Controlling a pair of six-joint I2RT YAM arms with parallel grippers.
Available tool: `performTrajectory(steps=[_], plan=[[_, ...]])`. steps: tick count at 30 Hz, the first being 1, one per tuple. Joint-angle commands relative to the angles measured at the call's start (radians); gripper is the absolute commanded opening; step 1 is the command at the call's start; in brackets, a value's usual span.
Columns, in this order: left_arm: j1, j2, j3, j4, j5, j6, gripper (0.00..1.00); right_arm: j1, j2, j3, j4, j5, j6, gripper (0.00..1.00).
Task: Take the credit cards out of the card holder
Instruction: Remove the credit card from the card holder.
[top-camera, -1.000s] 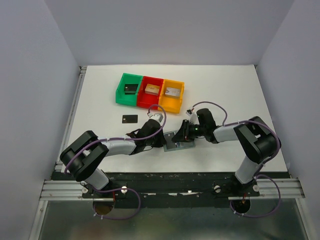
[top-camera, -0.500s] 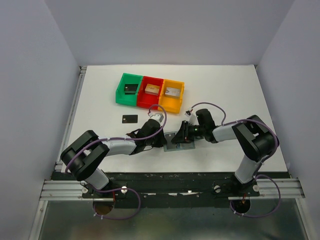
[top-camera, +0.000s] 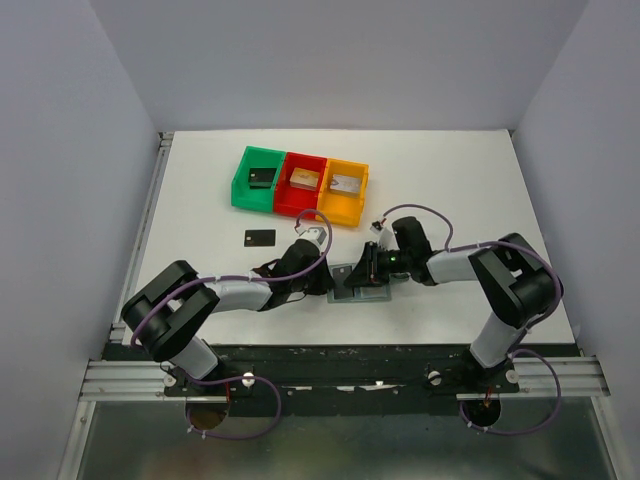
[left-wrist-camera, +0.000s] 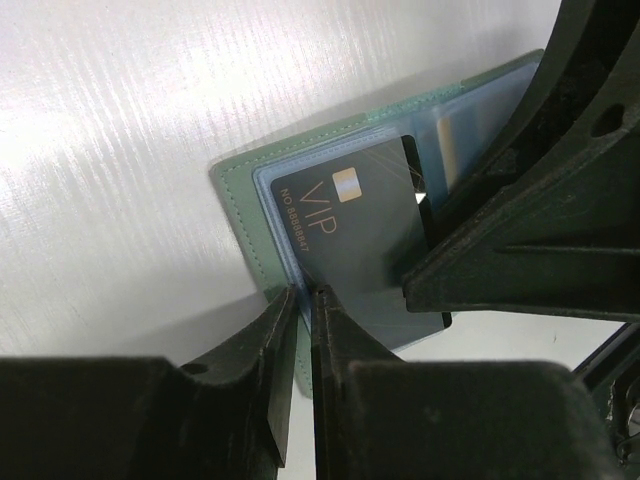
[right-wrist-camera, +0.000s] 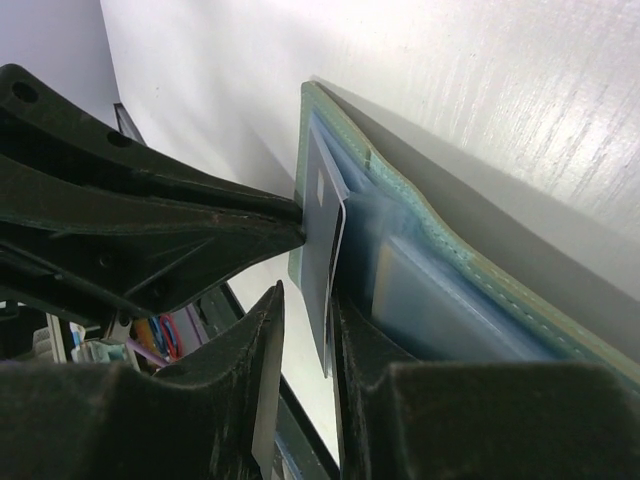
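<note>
The grey-green card holder (top-camera: 360, 285) lies open on the table between both grippers. In the left wrist view my left gripper (left-wrist-camera: 303, 292) is shut on the holder's (left-wrist-camera: 235, 190) near edge, pinning it down. A black card marked VIP (left-wrist-camera: 350, 225) sticks partway out of a pale blue pocket. In the right wrist view that card (right-wrist-camera: 322, 215) stands edge-on between the fingers of my right gripper (right-wrist-camera: 305, 295). It lies against one finger, with a gap to the other. A second black card (top-camera: 259, 237) lies loose on the table to the left.
Green (top-camera: 258, 178), red (top-camera: 303, 182) and orange (top-camera: 345, 192) bins stand in a row at the back, each with a piece inside. The two grippers are almost tip to tip over the holder. White walls close in both sides.
Hardly anything: the right wrist has shifted a little at the holder. The holder, the left gripper and the loose black card stay where they were.
</note>
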Motion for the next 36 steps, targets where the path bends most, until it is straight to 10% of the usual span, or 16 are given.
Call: performTrajectory(steps=[1,36], plan=[[-0.008,0.027,-0.034,-0.049,0.003,-0.011,0.23,0.006,-0.035,0.008,-0.031,-0.007,-0.017,0.31],[0.009,0.053,-0.034,-0.082,-0.009,-0.007,0.0,-0.032,-0.113,-0.009,-0.129,0.022,-0.065,0.31]])
